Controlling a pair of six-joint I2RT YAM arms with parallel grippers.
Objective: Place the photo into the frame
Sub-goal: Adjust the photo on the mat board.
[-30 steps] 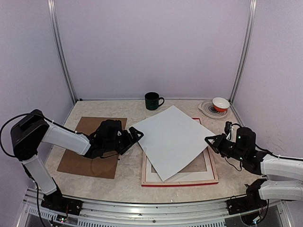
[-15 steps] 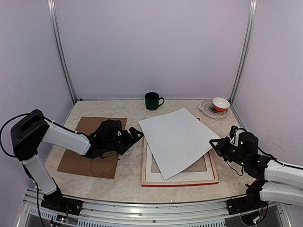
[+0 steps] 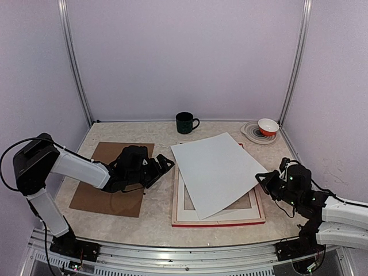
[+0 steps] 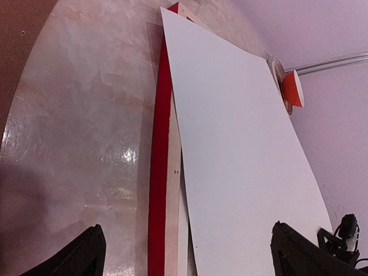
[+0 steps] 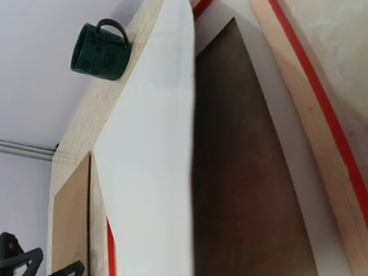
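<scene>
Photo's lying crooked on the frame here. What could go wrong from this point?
1. The photo lies skewed across the frame, corners overhanging its rim; it may catch there instead of seating.
2. Only the right gripper pinches it, at one corner, so the sheet could pivot or crease. The open left gripper is clear of it.
</scene>
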